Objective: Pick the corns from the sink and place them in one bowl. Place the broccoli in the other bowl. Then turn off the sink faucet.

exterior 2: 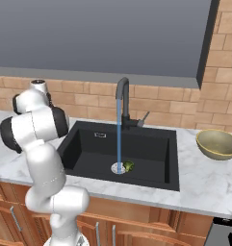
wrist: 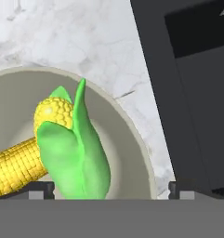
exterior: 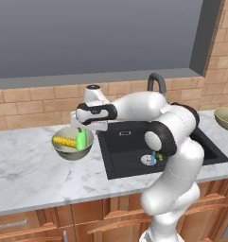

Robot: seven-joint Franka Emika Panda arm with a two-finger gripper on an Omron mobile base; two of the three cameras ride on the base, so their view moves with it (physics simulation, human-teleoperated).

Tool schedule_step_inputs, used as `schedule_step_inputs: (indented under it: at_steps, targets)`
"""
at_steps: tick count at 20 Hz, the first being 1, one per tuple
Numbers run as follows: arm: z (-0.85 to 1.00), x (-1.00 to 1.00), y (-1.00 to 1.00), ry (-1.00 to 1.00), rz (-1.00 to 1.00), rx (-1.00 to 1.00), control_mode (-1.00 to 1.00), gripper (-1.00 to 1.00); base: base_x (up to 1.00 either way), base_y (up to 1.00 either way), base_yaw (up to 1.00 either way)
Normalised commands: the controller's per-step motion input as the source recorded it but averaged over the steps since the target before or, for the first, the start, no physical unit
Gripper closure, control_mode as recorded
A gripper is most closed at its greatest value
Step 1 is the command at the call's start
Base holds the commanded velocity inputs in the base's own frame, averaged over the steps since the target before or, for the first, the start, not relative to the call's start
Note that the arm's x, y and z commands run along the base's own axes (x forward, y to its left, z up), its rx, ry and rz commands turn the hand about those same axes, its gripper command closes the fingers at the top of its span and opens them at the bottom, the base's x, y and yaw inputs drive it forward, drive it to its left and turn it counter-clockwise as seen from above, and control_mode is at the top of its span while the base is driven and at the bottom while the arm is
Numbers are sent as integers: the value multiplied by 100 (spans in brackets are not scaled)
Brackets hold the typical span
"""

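Your two corns sat in the pale grey-beige bowl [exterior: 73, 147]: the yellow cob [exterior: 63, 141] lay across its cream inside, and the light-green husked piece [wrist: 78, 153] stood against it, tip up. In the hand view the green piece overlapped the cob's end, and the gripper [wrist: 111, 189] had its jaws wide apart on either side of the green piece, not pinching it.

The broccoli [exterior 2: 129, 166] was in the black sink [exterior 2: 151, 158], just beside the round silver drain [exterior 2: 118, 167]. You could see a blue stream falling from the black gooseneck faucet [exterior 2: 122, 98] onto that drain. The olive-tan bowl [exterior 2: 217, 143] stood on the counter to the right of the sink.

The counter [exterior: 25, 170] was white-grey marble over wooden cabinet fronts, with a tan brick backsplash [exterior 2: 165, 103] and a grey window above it.

Your arm reached from the base across the sink's left edge, forearm roughly level, with the hand pointing down over the pale bowl
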Motion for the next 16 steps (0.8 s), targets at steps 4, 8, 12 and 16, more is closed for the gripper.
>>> schedule_step_inputs:
  at_steps: [4, 8, 12, 16]
  targets:
    - [46, -74, -38, -24, -14, 5, -100, -100, 0, 0, 0]
    - [64, -72, -17, -20, -12, 0, -100, -100, 0, 0, 0]
    - [53, -56, -14, -8, -9, -1, -100, -100, 0, 0, 0]
    - [51, -28, -24, 1, -6, -11, -100, -100, 0, 0, 0]
